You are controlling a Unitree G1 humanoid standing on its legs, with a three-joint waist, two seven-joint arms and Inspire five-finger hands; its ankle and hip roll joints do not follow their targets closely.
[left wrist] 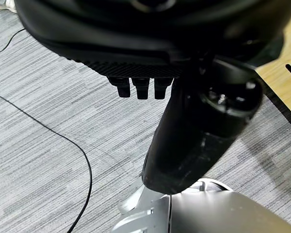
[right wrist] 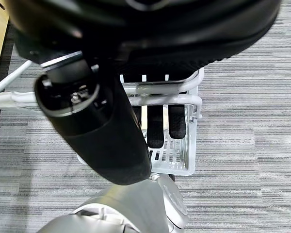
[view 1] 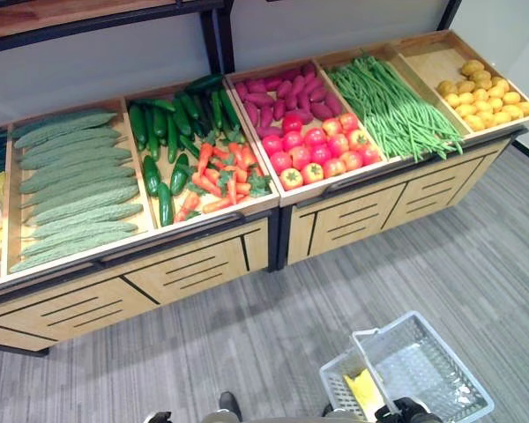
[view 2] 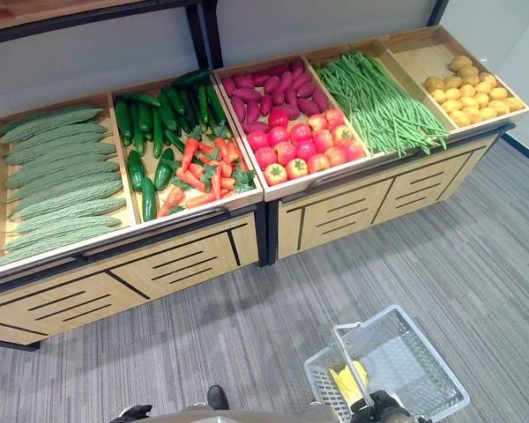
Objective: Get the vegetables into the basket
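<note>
Gripping the white wire-mesh basket [view 1: 423,366] handle, the right hand [right wrist: 155,121] curls; left hand [left wrist: 140,87] open, empty.

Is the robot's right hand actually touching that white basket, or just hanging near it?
Touching. In the right wrist view, the right hand has its fingers curled round the white handle of the basket, with the bars lying right against them.

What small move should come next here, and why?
Probably step toward the wooden display stand: the right hand already grips the white wire basket, while the left hand hangs by the floor, far from the red tomatoes.
</note>
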